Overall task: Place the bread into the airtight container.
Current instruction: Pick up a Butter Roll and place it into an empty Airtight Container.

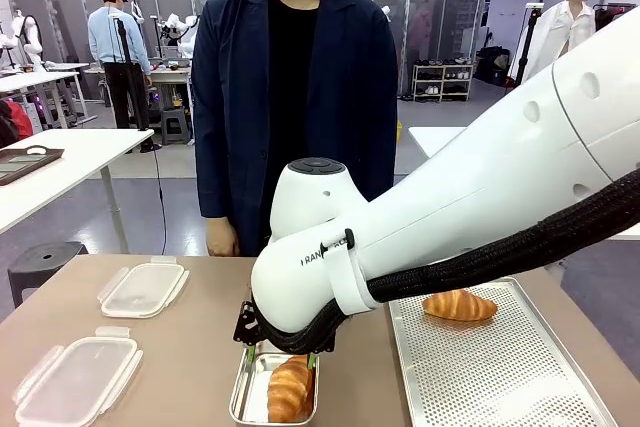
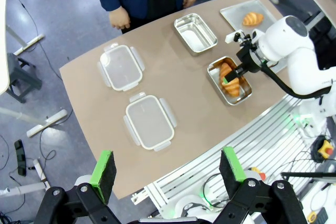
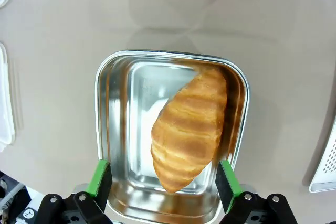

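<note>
In the front view, a golden-brown croissant (image 1: 290,389) is seen lying in a rectangular stainless-steel container (image 1: 240,402) beneath the right gripper (image 1: 280,357), while a second croissant (image 1: 459,305) lies on a perforated metal tray (image 1: 500,377). In the left wrist view, the left gripper (image 2: 167,167) is held wide open and empty, and a second steel container (image 2: 195,33) is seen unfilled. In the right wrist view, the right gripper's jaws are spread fully with nothing gripped, so one placement is judged done and one outstanding.
</note>
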